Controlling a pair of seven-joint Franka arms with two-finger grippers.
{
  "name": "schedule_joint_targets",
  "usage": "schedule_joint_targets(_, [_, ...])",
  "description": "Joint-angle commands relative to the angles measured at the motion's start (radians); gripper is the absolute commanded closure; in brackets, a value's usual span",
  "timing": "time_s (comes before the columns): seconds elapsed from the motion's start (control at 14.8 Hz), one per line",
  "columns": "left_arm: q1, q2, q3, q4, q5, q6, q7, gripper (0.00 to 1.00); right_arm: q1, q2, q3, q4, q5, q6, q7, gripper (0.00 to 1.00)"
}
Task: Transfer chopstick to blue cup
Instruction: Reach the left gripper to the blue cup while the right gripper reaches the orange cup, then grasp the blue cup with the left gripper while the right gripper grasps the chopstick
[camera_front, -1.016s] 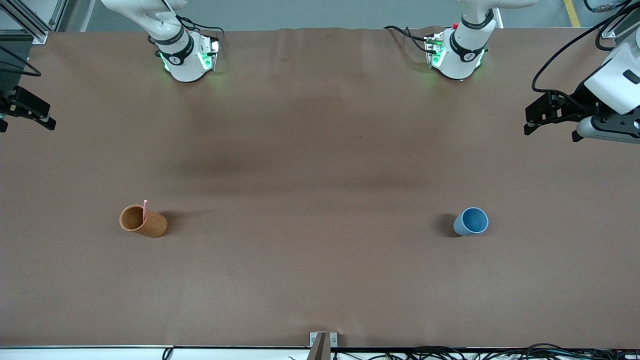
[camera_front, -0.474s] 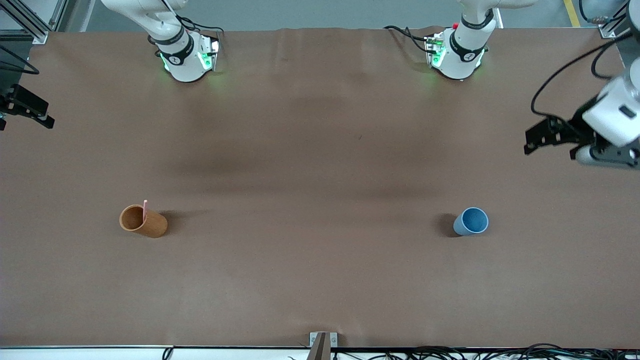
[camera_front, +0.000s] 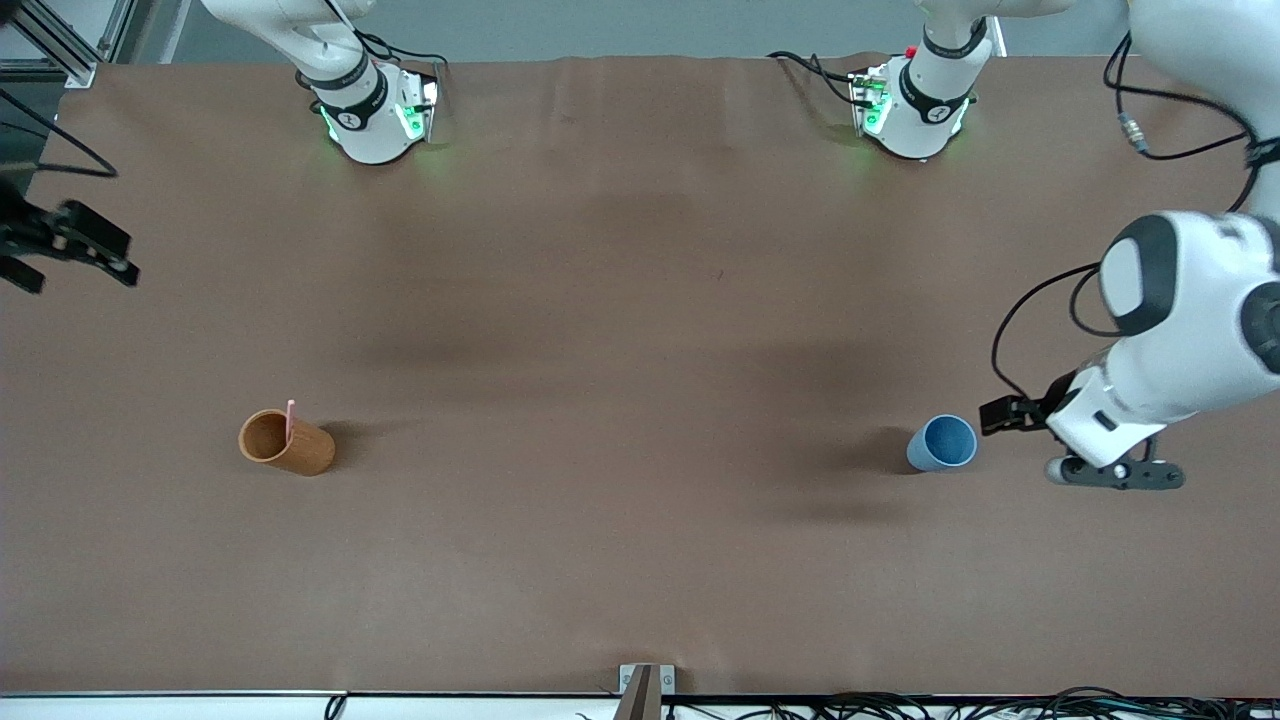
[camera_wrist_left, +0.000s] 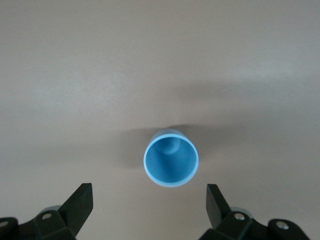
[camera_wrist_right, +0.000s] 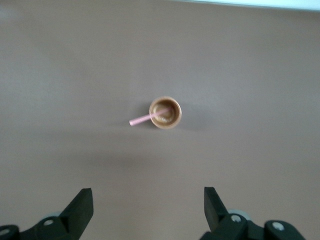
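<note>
chopstick (camera_front: 290, 420) in orange cup (camera_front: 285, 443), blue cup (camera_front: 941, 443) apart

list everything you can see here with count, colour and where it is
chopstick: 1, pale pink, standing in the orange-brown cup with its top sticking out above the rim
orange-brown cup: 1, orange-brown, upright on the table toward the right arm's end
blue cup: 1, blue, upright on the table toward the left arm's end, nothing in it
table: 1, brown cover, carries both cups
left tool: 1, black, open, high above the blue cup at the left arm's end, not touching it
right tool: 1, black, open, up over the table edge at the right arm's end, well away from the orange-brown cup
</note>
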Motion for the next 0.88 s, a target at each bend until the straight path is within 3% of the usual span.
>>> schedule_joint_targets(0.0, [0.002, 0.018, -0.002, -0.085, -0.011, 0.12, 0.002, 0.0, 0.059, -0.006, 0.001, -0.119, -0.021, 0.113, 0.1, 0.06])
schedule_joint_targets(0.2, [0.002, 0.068, -0.002, -0.118, -0.011, 0.203, 0.01, 0.0, 0.15, 0.042, 0.001, -0.17, -0.137, 0.198, 0.255, 0.13])
schedule_joint_targets(0.47, [0.001, 0.121, -0.002, -0.121, -0.008, 0.245, 0.01, 0.04, 0.176, 0.126, 0.001, -0.239, -0.197, 0.346, 0.341, 0.3])
schedule_joint_targets(0.61, [-0.001, 0.137, -0.002, -0.127, -0.008, 0.251, 0.008, 0.22, 0.176, 0.143, 0.001, -0.296, -0.231, 0.416, 0.359, 0.36])
schedule_joint_targets(0.81, [0.001, 0.14, -0.002, -0.131, -0.002, 0.251, 0.008, 0.81, 0.179, 0.18, 0.001, -0.323, -0.292, 0.445, 0.437, 0.4])
